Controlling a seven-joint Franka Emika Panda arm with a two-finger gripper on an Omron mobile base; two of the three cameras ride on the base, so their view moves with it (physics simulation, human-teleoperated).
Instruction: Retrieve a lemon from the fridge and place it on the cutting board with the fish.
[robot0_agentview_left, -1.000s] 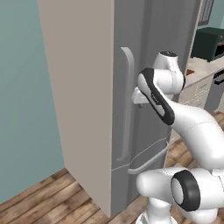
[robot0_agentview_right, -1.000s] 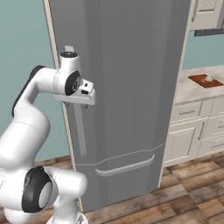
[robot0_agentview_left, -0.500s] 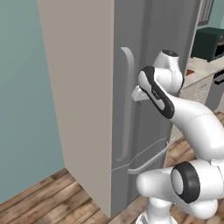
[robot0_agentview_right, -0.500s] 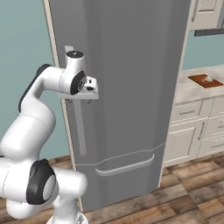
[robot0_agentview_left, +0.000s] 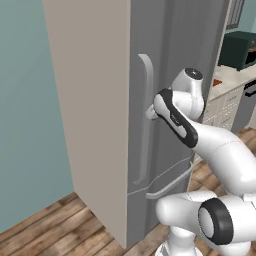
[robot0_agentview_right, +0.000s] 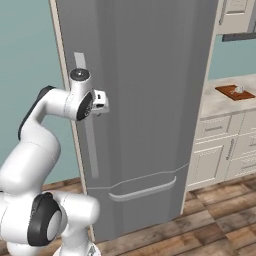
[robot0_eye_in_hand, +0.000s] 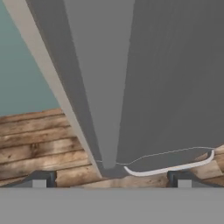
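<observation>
The tall grey fridge (robot0_agentview_right: 150, 100) stands shut in front of me. Its long vertical handle (robot0_agentview_left: 146, 115) (robot0_agentview_right: 86, 135) (robot0_eye_in_hand: 101, 87) runs along the door's left edge. My gripper (robot0_agentview_left: 150, 110) (robot0_agentview_right: 102, 102) (robot0_eye_in_hand: 111, 179) is open at mid-height on the handle, and in the hand view the handle passes between the two fingertips. The reddish-brown cutting board (robot0_agentview_right: 234, 92) lies on the counter to the right, with the small silvery fish (robot0_agentview_right: 239, 89) on it. The lemon is out of view.
White lower cabinets (robot0_agentview_right: 225, 150) and a pale counter adjoin the fridge on the right. The freezer drawer's curved handle (robot0_agentview_right: 142, 190) (robot0_eye_in_hand: 170, 168) sits below. A dark microwave (robot0_agentview_left: 244, 47) stands at the far right. A teal wall (robot0_agentview_left: 30, 125) lies to the left, over wooden floor.
The wrist has turned and the hand has closed in slightly on the fridge handle. The jaws stay open and the fridge door has not moved.
</observation>
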